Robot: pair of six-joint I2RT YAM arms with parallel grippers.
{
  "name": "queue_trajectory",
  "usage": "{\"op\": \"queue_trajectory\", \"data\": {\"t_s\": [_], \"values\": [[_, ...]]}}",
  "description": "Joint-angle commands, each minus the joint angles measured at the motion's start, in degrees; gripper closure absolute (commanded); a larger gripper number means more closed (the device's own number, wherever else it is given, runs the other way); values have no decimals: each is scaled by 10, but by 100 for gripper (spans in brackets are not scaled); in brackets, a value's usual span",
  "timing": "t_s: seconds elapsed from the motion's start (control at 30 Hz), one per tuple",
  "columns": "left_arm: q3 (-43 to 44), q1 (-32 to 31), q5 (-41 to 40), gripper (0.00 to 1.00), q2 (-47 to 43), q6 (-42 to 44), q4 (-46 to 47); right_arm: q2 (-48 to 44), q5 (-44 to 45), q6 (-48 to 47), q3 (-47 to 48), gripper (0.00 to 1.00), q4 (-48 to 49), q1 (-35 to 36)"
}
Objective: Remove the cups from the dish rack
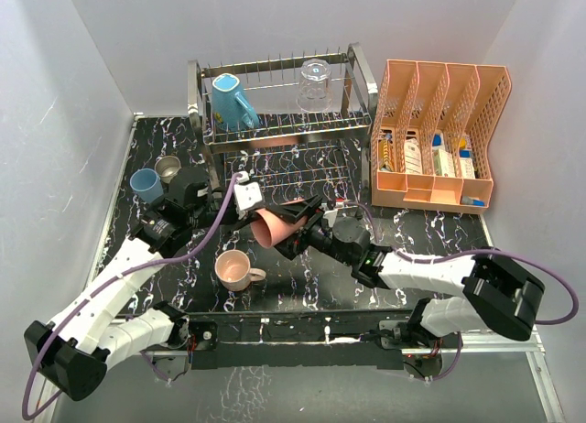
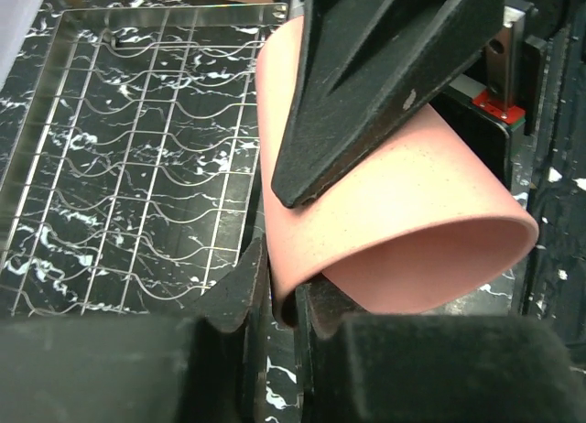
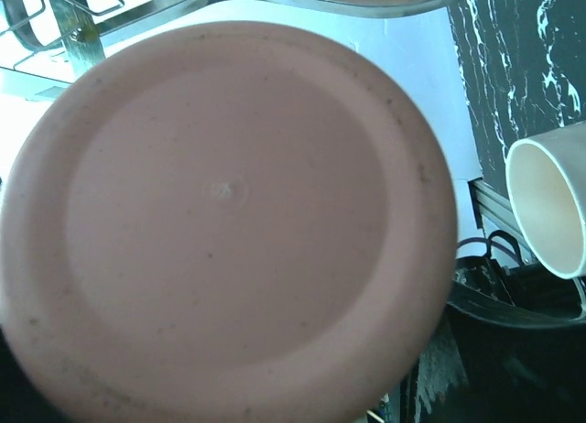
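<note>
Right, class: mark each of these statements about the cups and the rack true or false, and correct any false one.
1. The teal mug sits on the upper tier of the dish rack. True.
2. The clear glass tumbler stands on the table. False: it is on the rack's upper tier.
3. The right gripper holds the salmon-red tumbler tilted above the table. True.
4. The pale pink mug hangs on a rack prong. False: it stands mouth up on the table, in front of the rack.
5. The light blue tumbler and the tan cup stand far apart. False: they are side by side at the table's left.
</note>
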Motion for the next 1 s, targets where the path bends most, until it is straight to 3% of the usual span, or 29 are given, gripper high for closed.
{"op": "queue_trajectory", "data": {"t_s": [0.0, 0.07, 0.17, 0.2, 0.33, 0.53, 0.7, 0.83, 0.97], "values": [[23, -3, -5, 100, 8, -19, -1, 2, -41, -23, 27, 37, 68, 14], [39, -2, -14, 100, 19, -14, -33, -7, -41, -34, 15, 27, 46, 8], [57, -3, -45, 100, 31, -7, -64, -32, -46, -58, -12, 3, 0, -12], [60, -3, -57, 100, 34, -6, -68, -42, -43, -65, -23, 2, -16, -17], [70, -3, -109, 100, 45, -10, -64, -90, -51, -107, -59, 2, -106, -47], [54, -3, -171, 100, 36, 9, -41, -158, -152, -210, -96, 2, -295, -147], [84, -3, -159, 100, 76, 28, -103, -246, -134, -304, -94, 2, -432, -201], [116, -8, -144, 100, 118, 43, -163, -285, -128, -327, -86, 2, -458, -214], [125, -13, -145, 100, 132, 51, -162, -275, -155, -320, -86, 2, -457, -221]]}}
